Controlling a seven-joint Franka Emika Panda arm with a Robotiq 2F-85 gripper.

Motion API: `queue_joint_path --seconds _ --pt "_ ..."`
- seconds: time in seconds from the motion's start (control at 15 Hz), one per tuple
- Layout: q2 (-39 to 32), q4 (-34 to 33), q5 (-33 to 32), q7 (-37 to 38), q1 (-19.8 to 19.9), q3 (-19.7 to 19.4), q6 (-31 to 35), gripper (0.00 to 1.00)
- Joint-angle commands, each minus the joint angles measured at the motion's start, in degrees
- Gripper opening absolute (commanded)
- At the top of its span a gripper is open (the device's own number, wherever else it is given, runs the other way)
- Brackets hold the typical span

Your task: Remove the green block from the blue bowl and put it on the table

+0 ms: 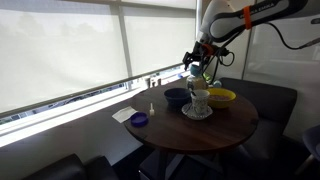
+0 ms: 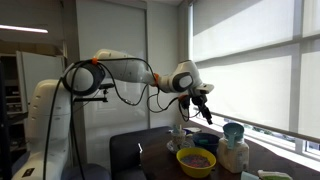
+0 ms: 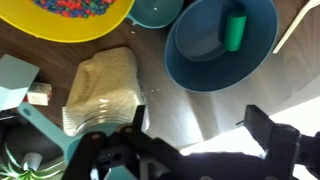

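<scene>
Bright green block [image 3: 234, 28], navy blue bowl [image 3: 198, 68]

The 2 exterior views face the table [image 1: 215, 125] from different sides; the wrist view looks down close.

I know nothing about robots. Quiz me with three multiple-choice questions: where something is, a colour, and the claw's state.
1. Where is the green block? A on the table; B in the blue bowl; C in the cup.
2. Which colour is the bowl holding multicoloured bits? A yellow; B red; C white.
3. The gripper is: A shut on the block; B open and empty; C shut on a spoon.
Answers: B, the wrist view shows it inside that bowl; A, the yellow bowl shows its wall plainly; B, its jaws stand apart, nothing between.
</scene>
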State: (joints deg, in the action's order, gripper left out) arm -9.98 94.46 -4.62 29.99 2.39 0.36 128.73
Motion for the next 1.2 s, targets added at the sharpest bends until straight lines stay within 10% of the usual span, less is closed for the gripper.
queue_joint_path --seconds 0.0,0.07,1.13 --pt "-11.91 -14.21 2.27 -2.31 -2.72 -0.41 -7.90 1.00" --pt "-6.15 -5.77 0.97 -0.76 -3.04 -1.56 -3.01 1.00" --pt "-22.77 -18.47 6.49 -4.16 -5.27 -0.87 -7.32 1.00"
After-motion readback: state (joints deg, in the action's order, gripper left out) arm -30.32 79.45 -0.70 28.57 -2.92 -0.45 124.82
